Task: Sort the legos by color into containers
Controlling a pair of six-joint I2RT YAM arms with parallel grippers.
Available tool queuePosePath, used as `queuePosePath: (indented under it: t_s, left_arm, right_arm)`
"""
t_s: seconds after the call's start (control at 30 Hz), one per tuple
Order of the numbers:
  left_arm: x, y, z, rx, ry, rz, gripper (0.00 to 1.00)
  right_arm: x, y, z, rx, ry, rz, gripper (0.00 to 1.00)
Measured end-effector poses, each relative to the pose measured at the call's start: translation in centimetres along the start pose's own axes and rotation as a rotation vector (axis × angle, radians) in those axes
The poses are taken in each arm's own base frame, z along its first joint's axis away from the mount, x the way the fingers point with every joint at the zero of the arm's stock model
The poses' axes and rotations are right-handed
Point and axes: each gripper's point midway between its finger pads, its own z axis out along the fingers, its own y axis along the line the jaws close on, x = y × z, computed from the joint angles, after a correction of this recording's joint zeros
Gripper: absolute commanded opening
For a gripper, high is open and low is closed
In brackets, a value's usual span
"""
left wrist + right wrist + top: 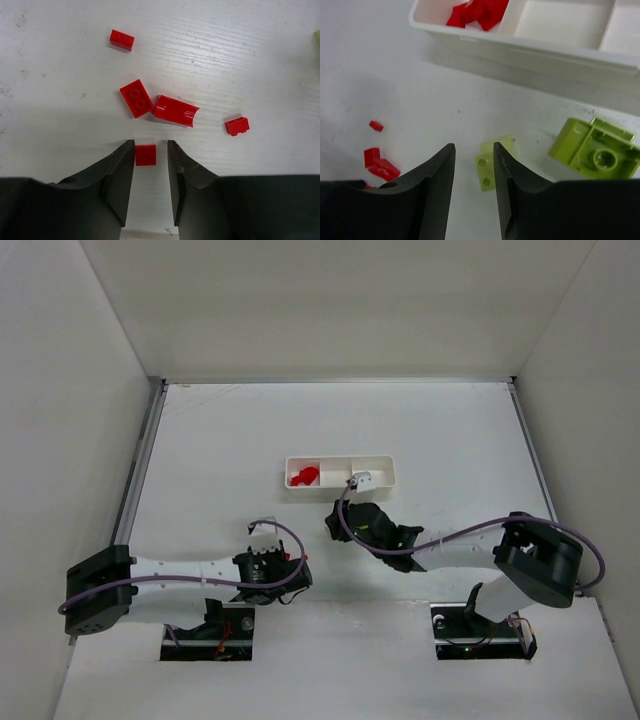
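Left gripper (151, 142): jaws apart, low over the table (260, 55). 1 small red brick (145, 155) sat between the fingertips, close against the left finger with a gap to the right one; not clamped.

Just ahead of the tips lay a studded red brick (136, 98), turned at an angle. A curved red piece (175, 110) lay just beside it on the right. Further right of the tips, apart from those 2, was a tiny red piece (236, 126). Farthest ahead and slightly left was 1 more red block (122, 39), on its own.

Right gripper (474, 146): jaws apart, nothing clamped. A pale yellow-green brick (489, 167) lay on the table at the tips, partly hidden behind the right finger. To the right of the tips and a little ahead was a larger green piece (595, 150), underside up. To the left of the tips were the loose red bricks (380, 165).

Well ahead of this gripper stood the white tray (520, 47), long side facing the tool. A heap of red legos (477, 11) lay in its compartment to the left of the first divider
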Motion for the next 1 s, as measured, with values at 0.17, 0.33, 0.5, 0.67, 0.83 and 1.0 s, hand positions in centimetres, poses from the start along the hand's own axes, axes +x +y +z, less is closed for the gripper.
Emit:
queuePosePath:
  t_s: [0.17, 0.33, 0.5, 0.67, 0.83, 1.0]
  left_arm:
    - [0.1, -0.1, -0.1, 0.004, -0.002, 0.01, 0.2]
    - [0.4, 0.0, -0.5, 0.016, 0.022, 0.011, 0.18]
    - [-1.0, -0.8, -1.7, 0.065, 0.01, -0.022, 0.16]
    - [-3.9, -1.9, -2.7, 0.119, -0.033, -0.092, 0.16]
    - [-8.3, -1.6, -2.1, 0.11, -0.117, -0.18, 0.17]
    - [-15.2, -2.9, -1.2, 0.12, -0.228, -0.263, 0.17]
  right_arm:
    - [2.1, 1.1, -1.6, -0.035, 0.031, -0.003, 0.47]
    - [3.6, 2.8, -2.6, -0.075, 0.048, -0.019, 0.51]
    - [4.4, 4.0, -3.3, -0.106, 0.058, -0.028, 0.53]
    - [5.8, 4.7, -3.7, -0.12, 0.08, -0.041, 0.53]
    - [6.9, 5.3, -4.2, -0.133, 0.095, -0.054, 0.54]
    - [8.3, 5.8, -4.7, -0.145, 0.119, -0.083, 0.54]
